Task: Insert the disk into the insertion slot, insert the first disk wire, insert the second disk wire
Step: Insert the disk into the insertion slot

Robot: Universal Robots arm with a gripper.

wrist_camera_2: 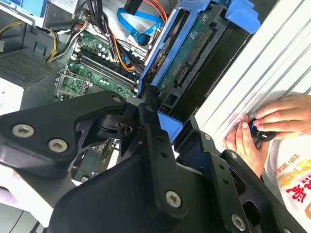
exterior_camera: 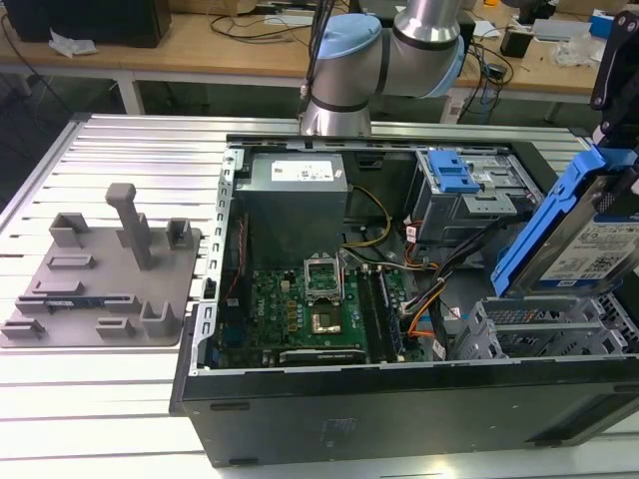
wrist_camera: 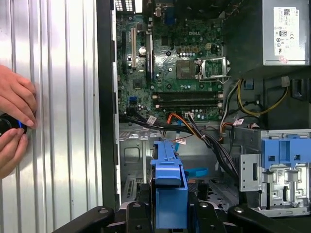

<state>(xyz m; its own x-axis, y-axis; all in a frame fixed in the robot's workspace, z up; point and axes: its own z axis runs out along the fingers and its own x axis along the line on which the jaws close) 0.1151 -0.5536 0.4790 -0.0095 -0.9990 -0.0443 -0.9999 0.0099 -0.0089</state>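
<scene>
Aluminium, ribbed and pale, made up the surface [exterior_camera: 110,399] under everything. An open black computer case [exterior_camera: 399,419] lay on it, filling the exterior view from the centre out to three o'clock, with its motherboard [exterior_camera: 300,309] showing. The arm [exterior_camera: 344,70] stood at twelve o'clock. At nine o'clock sat a grey fixture plate [exterior_camera: 100,289], well apart from the work. Inside the case, toward four o'clock, was the insertion slot [exterior_camera: 544,334], a perforated grey cage. The disk [exterior_camera: 597,249] hung tilted just above it at three o'clock, not seated, in its blue frame. The end effector [wrist_camera: 169,208] was clamped on that frame, a black finger on each side. A person's hands [wrist_camera: 14,121] lay against the surface beside the case.
</scene>
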